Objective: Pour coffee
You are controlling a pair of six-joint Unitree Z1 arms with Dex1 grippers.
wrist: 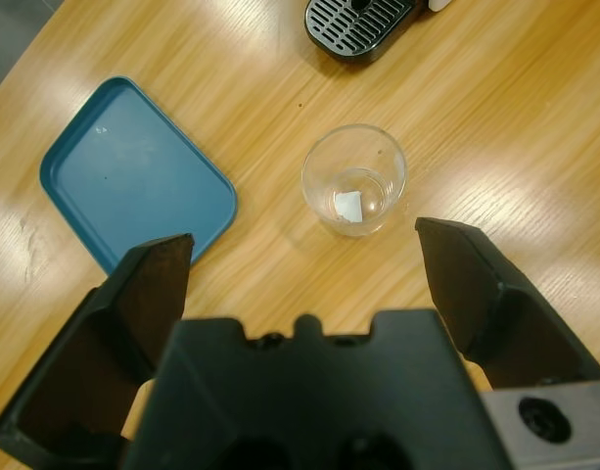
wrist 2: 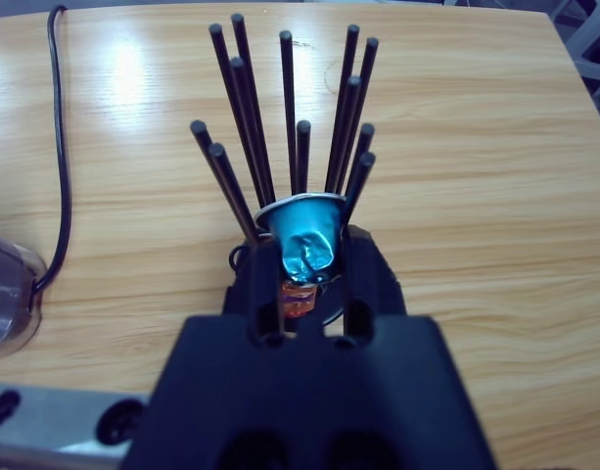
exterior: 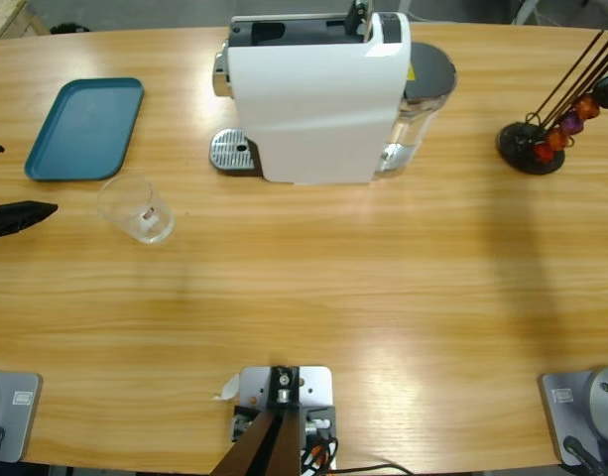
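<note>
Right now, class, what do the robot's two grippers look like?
Left gripper: two broad, black, wedge-shaped jaws on a blocky black body, with a grey plate and round black fitting beside it. Right gripper: the same matte black, jaws and boxy body. No markings or cables visible on either.

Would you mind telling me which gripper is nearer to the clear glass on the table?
Left. The left gripper hangs open just short of the glass, which stands ahead between its jaws. The right gripper is far across the table, shut on a blue capsule at the capsule rack.
</note>
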